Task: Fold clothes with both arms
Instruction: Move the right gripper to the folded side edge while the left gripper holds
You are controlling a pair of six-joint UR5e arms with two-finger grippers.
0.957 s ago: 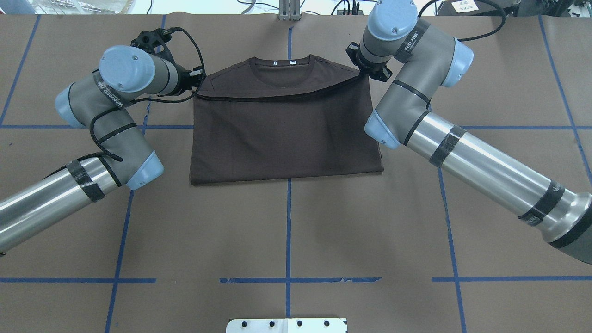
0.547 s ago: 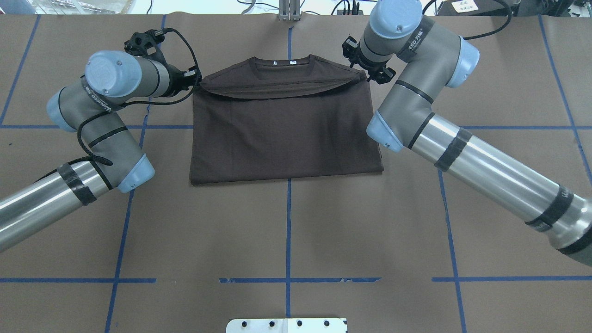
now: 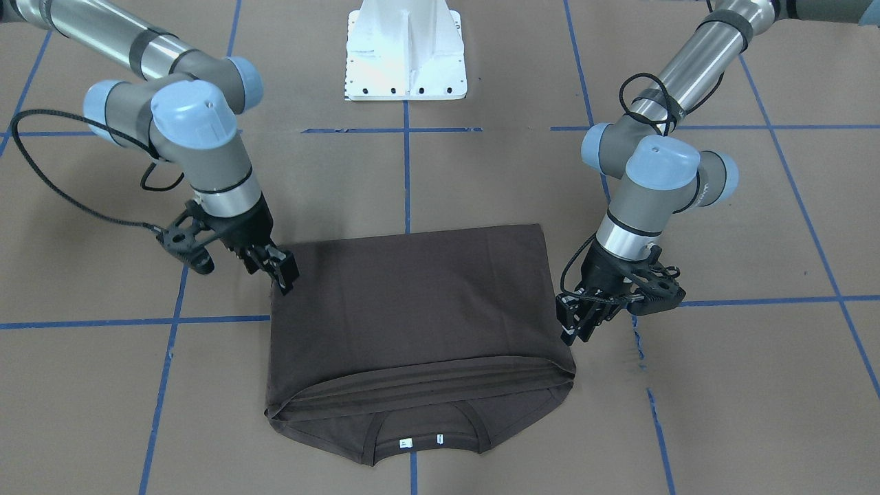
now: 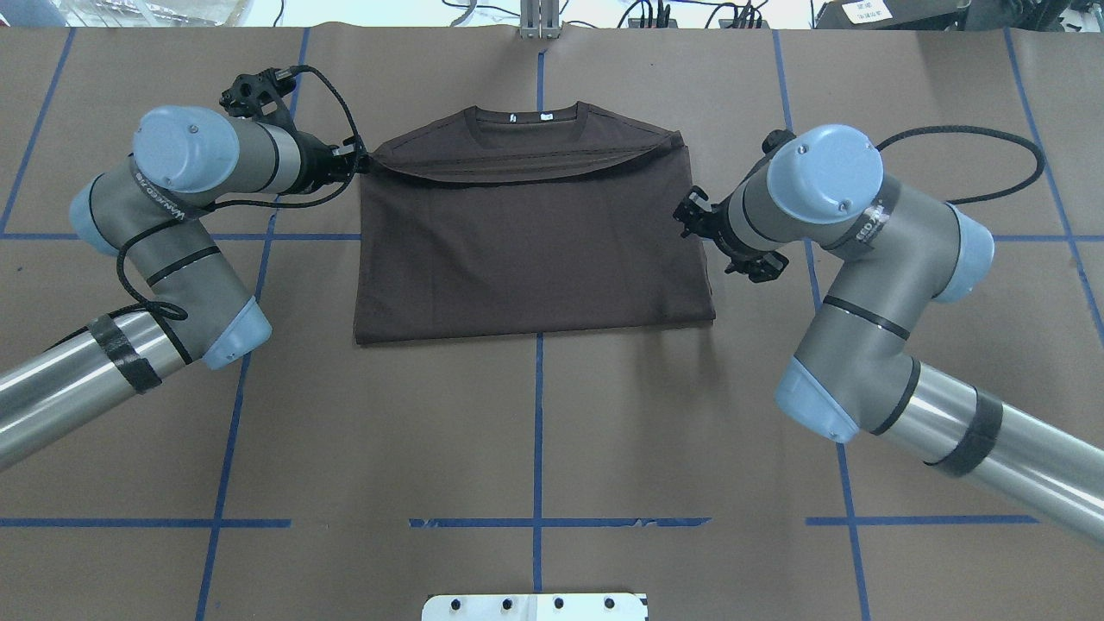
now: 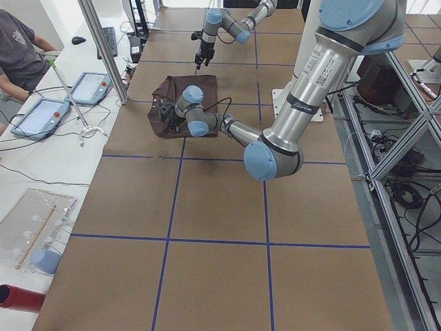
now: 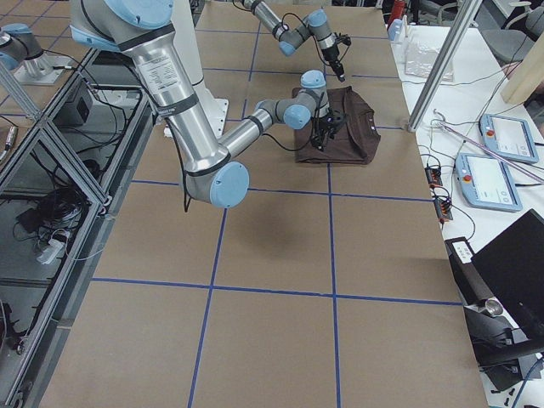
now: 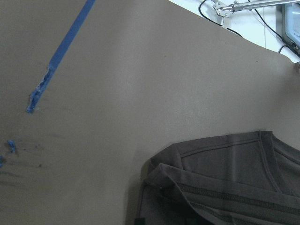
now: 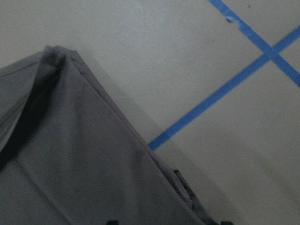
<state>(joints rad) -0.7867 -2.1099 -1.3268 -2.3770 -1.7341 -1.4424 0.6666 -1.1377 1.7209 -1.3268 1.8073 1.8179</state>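
The dark brown T-shirt (image 4: 535, 250) lies flat on the table, folded in half. Its hem rests just short of the ribbed collar (image 4: 526, 121), where white labels show. My left gripper (image 4: 358, 161) sits at the shirt's far left corner and looks open; the left wrist view shows that corner (image 7: 225, 178) lying loose. My right gripper (image 4: 690, 216) is open beside the shirt's right edge, with nothing in it. Facing the robot, the left gripper (image 3: 574, 328) is on the right of the shirt (image 3: 412, 309) and the right gripper (image 3: 280, 271) on the left.
Brown paper with blue tape lines (image 4: 537, 414) covers the table. The white pedestal base (image 3: 405, 55) stands at the robot's side. Beyond the far edge are tablets (image 5: 41, 114) and a seated person (image 5: 17, 48).
The hem has come down flat near the collar. My right gripper left the far right corner and drew back along the shirt's right edge. My left arm shifted slightly left.
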